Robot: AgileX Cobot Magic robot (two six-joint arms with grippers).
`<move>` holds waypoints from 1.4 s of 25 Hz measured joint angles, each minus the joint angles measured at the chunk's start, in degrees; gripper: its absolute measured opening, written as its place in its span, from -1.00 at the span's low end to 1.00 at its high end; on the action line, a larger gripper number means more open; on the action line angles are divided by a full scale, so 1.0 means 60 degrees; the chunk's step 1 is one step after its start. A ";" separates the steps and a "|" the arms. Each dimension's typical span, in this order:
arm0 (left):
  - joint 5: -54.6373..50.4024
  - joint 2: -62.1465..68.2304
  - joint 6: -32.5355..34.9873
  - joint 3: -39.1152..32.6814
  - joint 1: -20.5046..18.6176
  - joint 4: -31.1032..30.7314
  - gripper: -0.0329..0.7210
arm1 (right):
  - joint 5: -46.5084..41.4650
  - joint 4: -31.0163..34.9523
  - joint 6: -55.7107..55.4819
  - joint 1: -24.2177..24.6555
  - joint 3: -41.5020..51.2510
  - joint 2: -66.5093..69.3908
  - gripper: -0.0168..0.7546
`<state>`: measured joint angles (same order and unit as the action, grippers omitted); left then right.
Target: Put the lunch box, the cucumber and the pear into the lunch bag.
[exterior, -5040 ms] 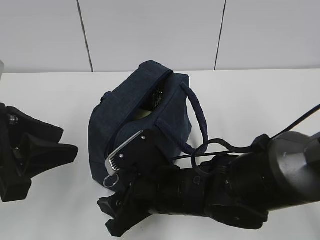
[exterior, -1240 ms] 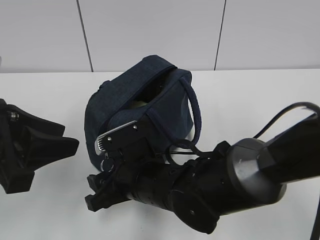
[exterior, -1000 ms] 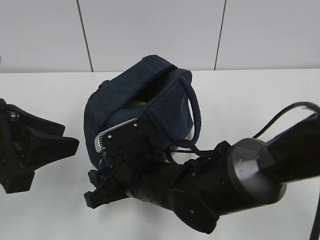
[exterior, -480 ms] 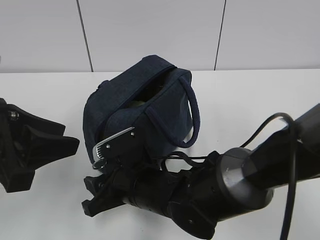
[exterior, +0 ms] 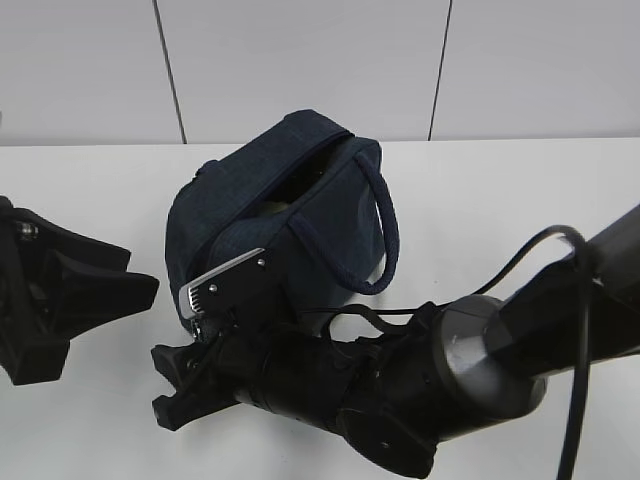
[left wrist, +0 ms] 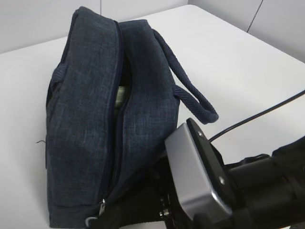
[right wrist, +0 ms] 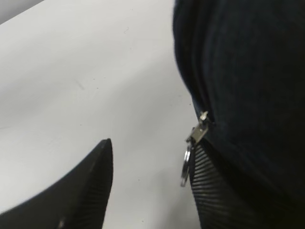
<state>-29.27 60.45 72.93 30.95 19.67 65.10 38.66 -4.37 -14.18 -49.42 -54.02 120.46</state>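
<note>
The navy lunch bag (exterior: 290, 215) stands mid-table, its top zipper slit narrow. A pale yellowish-green thing (exterior: 276, 208) shows through the slit, also in the left wrist view (left wrist: 121, 93); I cannot tell whether it is the lunch box or the pear. The cucumber is hidden. My right gripper (exterior: 165, 388) is open at the bag's front left corner, low over the table. In the right wrist view the gripper (right wrist: 151, 143) has the zipper's metal ring pull (right wrist: 186, 164) hanging free against the inner side of its right finger (right wrist: 224, 191). My left gripper (exterior: 145, 277) is open at the far left, apart from the bag.
The bag's rope handle (exterior: 385, 225) loops down its right side. The right arm's body and cable (exterior: 450, 370) fill the front of the table. The right arm's silver wrist camera (left wrist: 195, 176) sits close against the bag's front.
My right gripper has slid left along the bag's front corner. The bag has shifted slightly left. The left arm has not moved.
</note>
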 joint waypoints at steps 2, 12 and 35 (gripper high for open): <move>0.0000 0.0000 0.0000 0.0000 0.0000 0.0000 -0.15 | 0.0000 -0.0006 -0.0041 0.0000 0.0000 0.0000 0.10; 0.0000 0.0000 0.0000 0.0000 0.0000 0.0000 -0.15 | -0.0617 -0.0029 -0.0079 0.0000 0.0000 0.0000 -0.10; -0.0009 0.0000 0.0000 0.0000 0.0000 0.0018 -0.15 | -0.0452 0.0729 0.0079 0.0000 0.0000 0.0000 -0.37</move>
<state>-29.32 60.45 72.93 30.95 19.67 65.21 35.94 0.00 -13.70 -49.42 -54.02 120.46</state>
